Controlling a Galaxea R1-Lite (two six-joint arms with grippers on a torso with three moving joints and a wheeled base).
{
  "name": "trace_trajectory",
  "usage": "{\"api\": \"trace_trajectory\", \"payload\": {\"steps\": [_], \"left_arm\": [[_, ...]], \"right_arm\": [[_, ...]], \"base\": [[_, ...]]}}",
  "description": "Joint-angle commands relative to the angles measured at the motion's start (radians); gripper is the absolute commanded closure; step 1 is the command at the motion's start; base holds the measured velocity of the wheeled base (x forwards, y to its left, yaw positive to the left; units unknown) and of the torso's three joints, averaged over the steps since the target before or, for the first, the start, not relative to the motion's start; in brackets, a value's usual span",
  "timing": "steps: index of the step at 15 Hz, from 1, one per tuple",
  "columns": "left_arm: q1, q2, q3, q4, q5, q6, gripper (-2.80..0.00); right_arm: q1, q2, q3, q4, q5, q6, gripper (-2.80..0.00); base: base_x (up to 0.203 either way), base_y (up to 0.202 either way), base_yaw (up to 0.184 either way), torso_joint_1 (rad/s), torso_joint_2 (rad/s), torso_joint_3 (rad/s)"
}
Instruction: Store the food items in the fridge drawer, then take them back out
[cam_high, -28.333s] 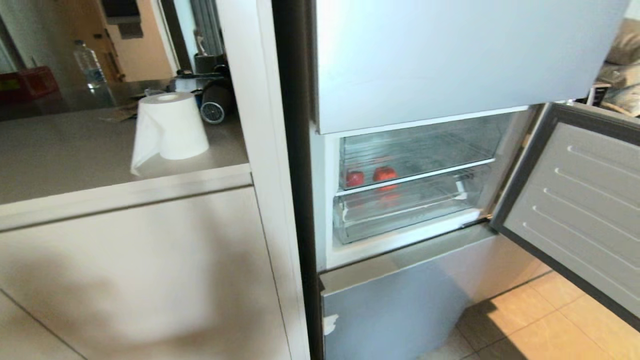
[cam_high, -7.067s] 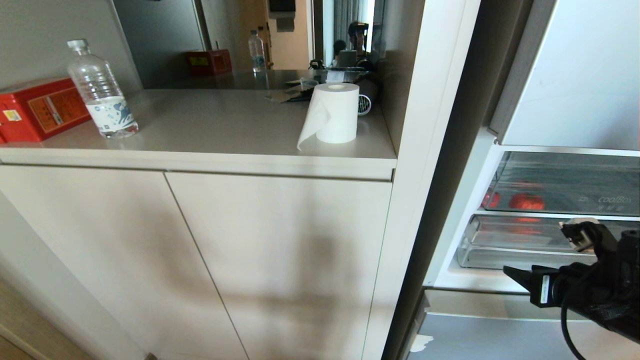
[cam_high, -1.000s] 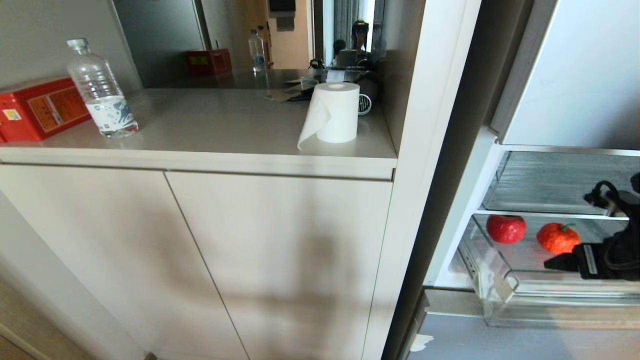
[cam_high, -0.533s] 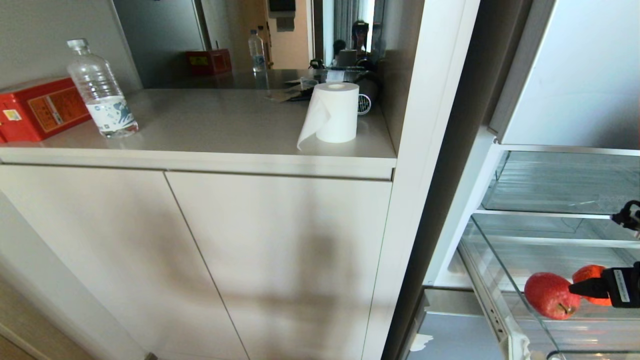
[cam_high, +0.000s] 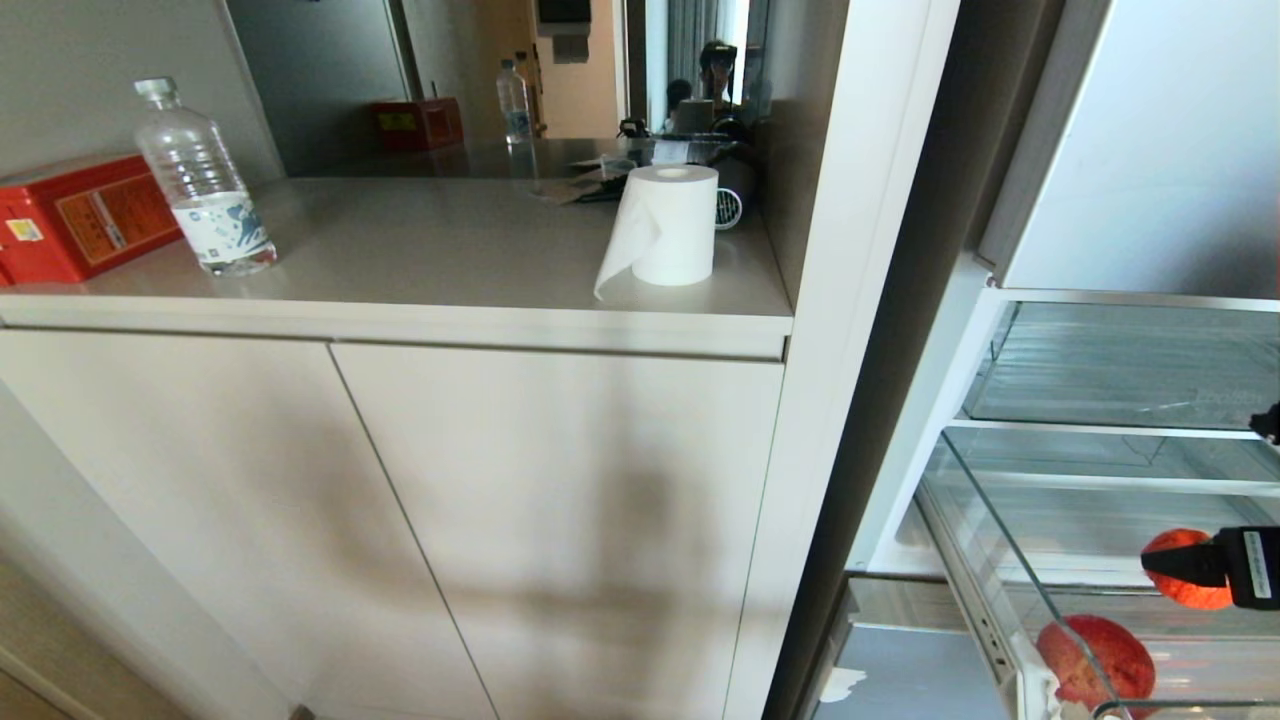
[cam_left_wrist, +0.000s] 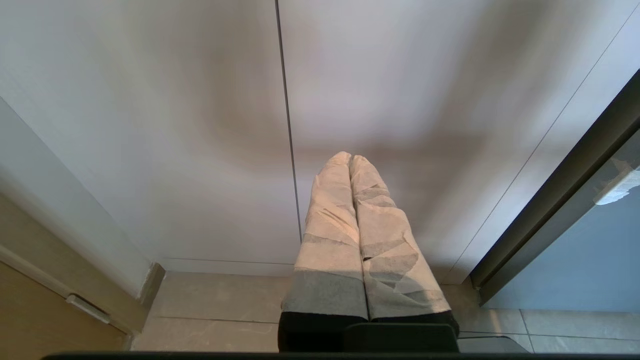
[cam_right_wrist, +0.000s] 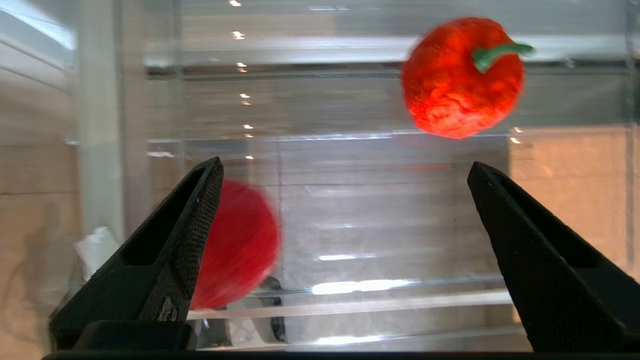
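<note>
Two fruits: both lie in the drawer (cam_high: 1000, 560), neither one gripped.
Right gripper (cam_right_wrist: 345, 220): fingers spread wide with nothing between them, hovering over the drawer.
Apple (cam_high: 1095, 660): nearest, down by the drawer's clear front wall, at its left corner.
Orange fruit (cam_high: 1185, 568): farther back on the ribbed floor, well apart from the apple, green stem showing; a black fingertip crosses it in the head view.
Left gripper (cam_left_wrist: 352, 235): wrapped fingers pressed together, parked low before the cabinet doors.
Progress: storing looks done; taking out appears not yet begun, as both fruits remain to be lifted.
Beyond: paper roll (cam_high: 668, 226) on the counter.
</note>
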Motion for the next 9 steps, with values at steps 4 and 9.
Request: {"api": "trace_trajectory", "payload": {"steps": [4, 9], "left_arm": [[0.0, 0.0, 0.0, 0.001, 0.0, 0.0, 0.0], [0.0, 0.0, 0.0, 0.001, 0.0, 0.0, 0.0]], "right_arm": [[-0.002, 0.076, -0.027, -0.006, 0.027, 0.002, -2.8], [-0.119, 0.271, -0.111, -0.062, 0.03, 0.007, -2.8]], "base": [[0.0, 0.0, 0.0, 0.0, 0.0, 0.0], [0.0, 0.0, 0.0, 0.0, 0.0, 0.0]]}}
